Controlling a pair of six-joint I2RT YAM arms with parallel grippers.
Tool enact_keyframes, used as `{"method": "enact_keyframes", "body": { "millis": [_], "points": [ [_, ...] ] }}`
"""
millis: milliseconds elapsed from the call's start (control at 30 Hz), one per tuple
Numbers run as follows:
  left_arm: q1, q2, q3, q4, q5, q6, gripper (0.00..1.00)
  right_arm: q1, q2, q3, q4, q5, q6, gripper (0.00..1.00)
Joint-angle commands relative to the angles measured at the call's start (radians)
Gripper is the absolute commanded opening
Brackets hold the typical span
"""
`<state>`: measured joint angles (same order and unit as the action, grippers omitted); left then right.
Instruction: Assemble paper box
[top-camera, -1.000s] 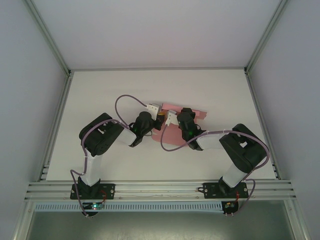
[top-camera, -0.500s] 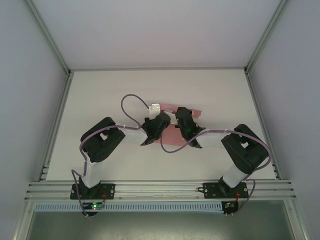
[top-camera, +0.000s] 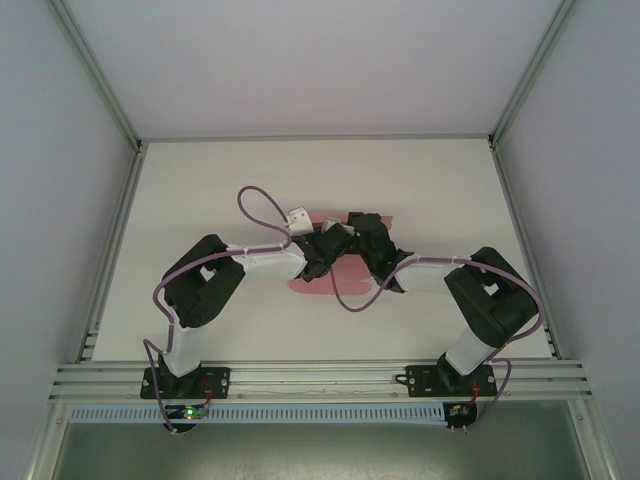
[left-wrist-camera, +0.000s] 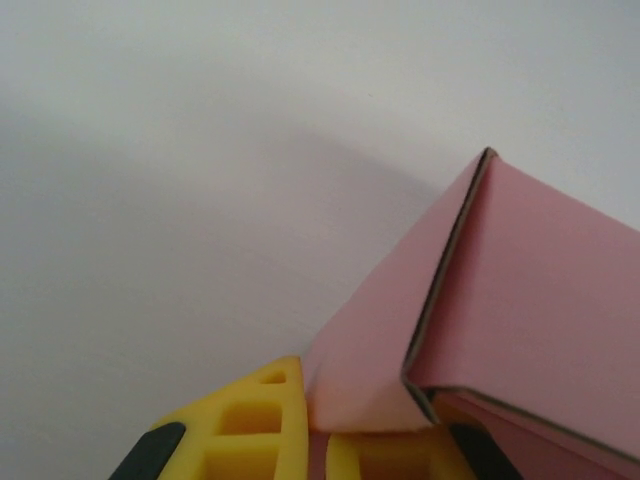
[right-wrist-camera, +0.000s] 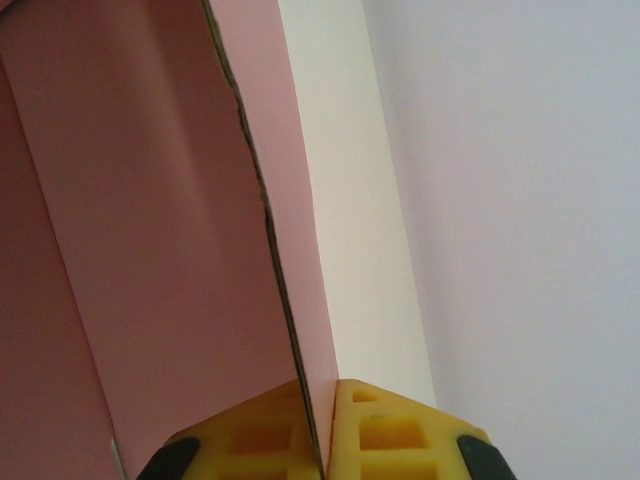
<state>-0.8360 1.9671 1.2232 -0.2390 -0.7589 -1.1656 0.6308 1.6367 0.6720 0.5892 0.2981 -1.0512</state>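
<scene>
The pink paper box (top-camera: 318, 282) lies mid-table, mostly covered by both wrists, which meet over it. In the left wrist view, the paper box (left-wrist-camera: 530, 300) shows a raised folded wall with a sharp corner. My left gripper (left-wrist-camera: 315, 420) is shut on a flap of it, between yellow fingers (left-wrist-camera: 250, 430). In the right wrist view, the paper box (right-wrist-camera: 150, 250) is a thin panel standing on edge. My right gripper (right-wrist-camera: 322, 390) is shut on that panel's edge. From above, the left gripper (top-camera: 328, 240) and right gripper (top-camera: 362, 232) sit almost touching.
The white table (top-camera: 200, 200) is bounded by aluminium frame posts at its corners and a rail along the near edge (top-camera: 320, 378). Purple cables (top-camera: 262, 205) loop above both arms near the box.
My left gripper has turned beside the right gripper, and its jaws have closed on a flap. Less of the pink card shows now. The right arm barely moved.
</scene>
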Motion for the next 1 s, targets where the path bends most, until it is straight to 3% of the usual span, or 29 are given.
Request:
{"method": "enact_keyframes", "body": {
  "millis": [0,100,167,267,333,400,433,467,600,700,867,967],
  "points": [
    [0.084,-0.032,-0.119,0.254,-0.167,0.156,0.0,0.05,0.043,-0.065,-0.293,-0.057,0.053,0.0],
    [0.084,-0.072,-0.181,0.418,-0.06,0.316,0.0,0.045,0.044,-0.051,-0.291,-0.057,0.07,0.07],
    [0.084,-0.083,-0.19,0.47,0.021,0.412,0.0,0.035,0.028,-0.036,-0.286,-0.059,0.092,0.18],
    [0.083,-0.09,-0.236,0.6,0.152,0.513,0.0,0.01,-0.034,-0.021,-0.285,-0.101,0.11,0.23],
    [0.084,-0.096,-0.253,0.622,0.201,0.534,0.0,-0.011,-0.095,-0.014,-0.295,-0.138,0.128,0.41],
    [0.084,-0.113,-0.264,0.618,0.217,0.543,0.0,-0.032,-0.171,-0.013,-0.326,-0.198,0.13,0.52],
    [0.086,-0.126,-0.272,0.614,0.217,0.539,0.0,-0.041,-0.214,-0.012,-0.341,-0.222,0.14,0.8],
    [0.087,-0.139,-0.282,0.624,0.227,0.55,0.0,-0.049,-0.25,-0.011,-0.356,-0.251,0.15,0.98],
    [0.092,-0.199,-0.302,0.624,0.269,0.599,0.0,-0.09,-0.389,0.001,-0.474,-0.363,0.122,0.98],
    [0.095,-0.256,-0.339,0.644,0.333,0.69,0.0,-0.118,-0.458,0.003,-0.521,-0.37,0.105,0.98],
    [0.126,-0.338,-0.297,0.398,0.544,0.782,0.0,-0.119,-0.49,0.045,-0.615,-0.399,0.08,0.98],
    [0.127,-0.361,-0.268,0.267,0.592,0.8,0.0,-0.101,-0.468,0.049,-0.594,-0.38,0.081,0.98]
  ]
}}
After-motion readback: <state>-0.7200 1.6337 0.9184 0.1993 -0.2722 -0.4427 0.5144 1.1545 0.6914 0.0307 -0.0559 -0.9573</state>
